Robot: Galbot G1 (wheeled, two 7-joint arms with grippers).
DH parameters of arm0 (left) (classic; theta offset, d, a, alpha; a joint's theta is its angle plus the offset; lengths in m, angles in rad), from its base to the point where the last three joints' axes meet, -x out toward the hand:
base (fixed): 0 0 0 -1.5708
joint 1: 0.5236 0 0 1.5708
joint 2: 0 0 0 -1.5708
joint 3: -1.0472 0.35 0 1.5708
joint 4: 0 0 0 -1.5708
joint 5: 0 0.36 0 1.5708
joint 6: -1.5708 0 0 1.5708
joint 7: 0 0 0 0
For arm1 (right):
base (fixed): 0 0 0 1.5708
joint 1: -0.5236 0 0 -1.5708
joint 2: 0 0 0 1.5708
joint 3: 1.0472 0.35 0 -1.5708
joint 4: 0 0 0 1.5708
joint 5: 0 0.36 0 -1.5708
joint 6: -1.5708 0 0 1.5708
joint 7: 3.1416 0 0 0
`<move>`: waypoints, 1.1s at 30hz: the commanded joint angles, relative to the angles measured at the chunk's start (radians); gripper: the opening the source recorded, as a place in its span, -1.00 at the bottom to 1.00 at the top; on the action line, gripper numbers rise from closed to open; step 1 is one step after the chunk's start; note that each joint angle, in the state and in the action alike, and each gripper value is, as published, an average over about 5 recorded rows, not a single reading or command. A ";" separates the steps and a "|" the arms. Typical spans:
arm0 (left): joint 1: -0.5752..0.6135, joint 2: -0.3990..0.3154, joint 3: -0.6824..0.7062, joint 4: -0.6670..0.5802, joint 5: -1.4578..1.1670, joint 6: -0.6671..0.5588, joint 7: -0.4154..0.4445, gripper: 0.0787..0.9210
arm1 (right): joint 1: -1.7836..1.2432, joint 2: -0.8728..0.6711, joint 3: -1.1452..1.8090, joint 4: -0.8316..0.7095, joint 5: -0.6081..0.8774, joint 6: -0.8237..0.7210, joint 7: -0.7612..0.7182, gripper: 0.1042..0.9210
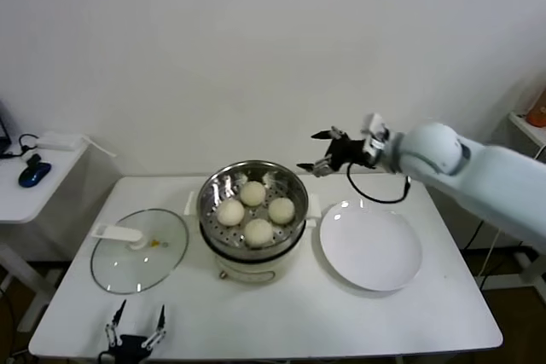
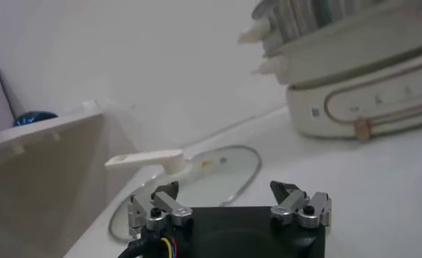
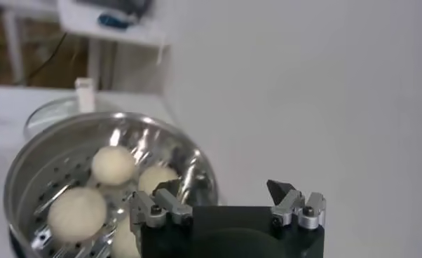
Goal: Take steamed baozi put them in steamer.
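Observation:
Several off-white baozi (image 1: 256, 208) lie inside the shiny steel steamer (image 1: 213, 187) on its cream cooker base at the table's middle. In the right wrist view the baozi (image 3: 113, 165) rest on the perforated floor of the steamer (image 3: 43, 151). My right gripper (image 1: 322, 151) is open and empty, raised above the table to the right of the steamer and behind the plate; it also shows in the right wrist view (image 3: 223, 191). My left gripper (image 1: 136, 323) is open and empty, parked at the table's front left edge; it also shows in the left wrist view (image 2: 226, 193).
A flat white plate (image 1: 370, 245) lies right of the steamer, bare. The glass lid (image 1: 139, 251) with white handle lies left of it, also in the left wrist view (image 2: 197, 175). A side table (image 1: 34, 178) with a blue mouse stands at far left.

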 commanded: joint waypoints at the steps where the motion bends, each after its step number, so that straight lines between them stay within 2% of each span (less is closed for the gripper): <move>1: -0.005 -0.015 0.010 -0.022 -0.039 -0.021 0.026 0.77 | -1.553 0.060 1.354 0.285 -0.326 0.340 0.214 0.76; 8: 0.004 -0.037 0.015 -0.017 -0.031 -0.035 0.028 0.77 | -1.924 0.554 1.518 0.259 -0.518 0.647 0.181 0.76; 13: 0.006 -0.044 0.016 -0.006 -0.029 -0.042 0.025 0.77 | -2.048 0.745 1.452 0.182 -0.576 0.885 0.210 0.76; 20: 0.018 -0.044 0.017 -0.016 -0.029 -0.042 0.023 0.77 | -2.071 0.832 1.363 0.089 -0.656 1.012 0.250 0.76; 33: 0.035 -0.039 0.015 -0.046 -0.033 -0.035 0.019 0.77 | -2.047 0.850 1.339 0.059 -0.701 1.031 0.287 0.76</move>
